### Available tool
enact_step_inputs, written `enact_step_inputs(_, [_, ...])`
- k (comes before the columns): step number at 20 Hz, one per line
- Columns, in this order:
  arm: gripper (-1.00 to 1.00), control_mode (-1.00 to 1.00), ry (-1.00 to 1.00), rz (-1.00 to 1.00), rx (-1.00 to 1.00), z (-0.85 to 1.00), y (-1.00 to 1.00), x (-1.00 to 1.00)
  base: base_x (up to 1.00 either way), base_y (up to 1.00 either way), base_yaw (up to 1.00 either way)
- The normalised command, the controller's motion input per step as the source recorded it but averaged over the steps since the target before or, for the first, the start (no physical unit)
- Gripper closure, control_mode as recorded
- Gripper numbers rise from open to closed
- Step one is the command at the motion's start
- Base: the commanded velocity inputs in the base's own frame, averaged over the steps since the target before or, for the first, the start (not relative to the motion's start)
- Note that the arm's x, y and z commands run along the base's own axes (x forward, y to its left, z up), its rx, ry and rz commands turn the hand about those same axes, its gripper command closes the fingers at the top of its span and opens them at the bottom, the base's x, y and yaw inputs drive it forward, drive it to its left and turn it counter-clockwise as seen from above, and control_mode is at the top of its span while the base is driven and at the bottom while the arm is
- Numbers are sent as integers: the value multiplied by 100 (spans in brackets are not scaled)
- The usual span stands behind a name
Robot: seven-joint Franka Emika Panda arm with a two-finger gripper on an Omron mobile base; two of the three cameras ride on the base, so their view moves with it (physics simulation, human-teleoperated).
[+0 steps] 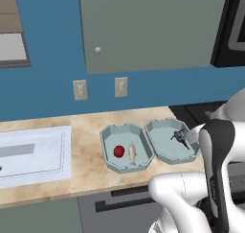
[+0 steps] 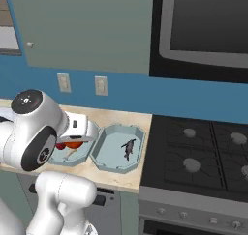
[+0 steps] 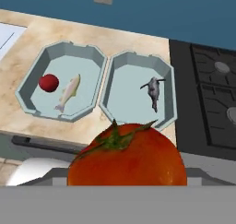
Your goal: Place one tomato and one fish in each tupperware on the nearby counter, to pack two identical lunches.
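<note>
End effector (image 3: 126, 184) grasping a tomato (image 3: 126, 158), short of the right tupperware (image 3: 137, 91) holding one fish (image 3: 153, 93). Releasing early could drop it on the counter (image 3: 27, 48) or into the full left tupperware (image 3: 62, 82).

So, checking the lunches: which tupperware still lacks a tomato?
The tupperware nearer the stove: it holds only a dark fish. The other tupperware has tomato and fish.

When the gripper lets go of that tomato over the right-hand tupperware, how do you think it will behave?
Round and smooth, the tomato would probably roll a little. The tupperware's raised rim should likely contain it. It might nudge the dark fish lying inside.
</note>
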Motion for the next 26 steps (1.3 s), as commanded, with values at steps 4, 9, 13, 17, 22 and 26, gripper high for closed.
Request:
enact_step_inputs(4, [100,100,0,0,0,0,0,0,85,16,-9])
enact_step_inputs(9, [100,-100,2,-2,-1,-5,3,13,60,19,-6])
enact_step_inputs(13, [100,-100,9,-7,-5,-33,2,62,0,0,0])
enact_step_inputs(17, [100,-100,14,-8,-6,-43,0,72,0,0,0])
enact_step_inputs(22, [100,-100,17,-6,-5,-55,0,55,0,0,0])
enact_step_inputs(26, [100,-100,22,0,-2,-76,0,43,0,0,0])
